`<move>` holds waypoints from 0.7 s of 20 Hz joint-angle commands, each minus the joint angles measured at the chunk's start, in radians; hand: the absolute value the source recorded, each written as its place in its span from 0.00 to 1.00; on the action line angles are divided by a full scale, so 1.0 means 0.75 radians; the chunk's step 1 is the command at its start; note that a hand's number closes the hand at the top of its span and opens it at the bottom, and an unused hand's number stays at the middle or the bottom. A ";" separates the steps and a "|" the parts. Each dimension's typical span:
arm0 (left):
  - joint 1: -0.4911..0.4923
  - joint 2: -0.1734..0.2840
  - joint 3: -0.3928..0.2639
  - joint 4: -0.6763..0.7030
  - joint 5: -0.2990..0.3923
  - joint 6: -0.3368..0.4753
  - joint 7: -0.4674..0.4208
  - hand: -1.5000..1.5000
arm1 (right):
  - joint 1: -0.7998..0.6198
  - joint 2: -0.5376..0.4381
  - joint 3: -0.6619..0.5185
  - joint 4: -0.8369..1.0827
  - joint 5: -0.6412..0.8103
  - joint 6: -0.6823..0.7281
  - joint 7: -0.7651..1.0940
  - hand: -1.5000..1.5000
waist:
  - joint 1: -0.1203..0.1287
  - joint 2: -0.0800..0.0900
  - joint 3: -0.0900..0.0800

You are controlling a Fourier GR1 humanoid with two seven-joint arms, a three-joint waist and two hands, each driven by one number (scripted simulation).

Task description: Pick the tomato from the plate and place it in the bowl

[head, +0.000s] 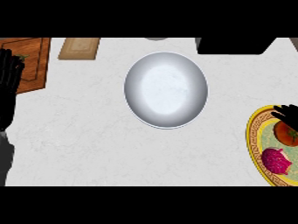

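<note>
A red tomato (pixel 286 133) lies on a yellow patterned plate (pixel 258 127) at the right edge of the head view. My right hand (pixel 296 116) reaches over the plate from the right, its fingers spread just above and partly over the tomato, not curled round it. Beside the tomato on the same plate sits a purple-red vegetable (pixel 275 160). A grey-white bowl (pixel 167 89) stands in the middle of the counter, nothing in it. My left hand (pixel 1 83) rests open at the left edge, fingers up.
A wooden cutting board (pixel 35 61) lies at the back left, partly behind my left hand. A small tan board (pixel 80 48) sits beside it. A black appliance (pixel 235 45) stands at the back right. The counter is white marble.
</note>
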 commanded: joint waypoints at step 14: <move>-0.004 -0.056 -0.026 -0.049 -0.022 -0.015 0.032 0.50 | -0.374 -0.051 -0.009 0.479 0.029 -0.214 -0.204 1.00 | 0.041 0.012 0.005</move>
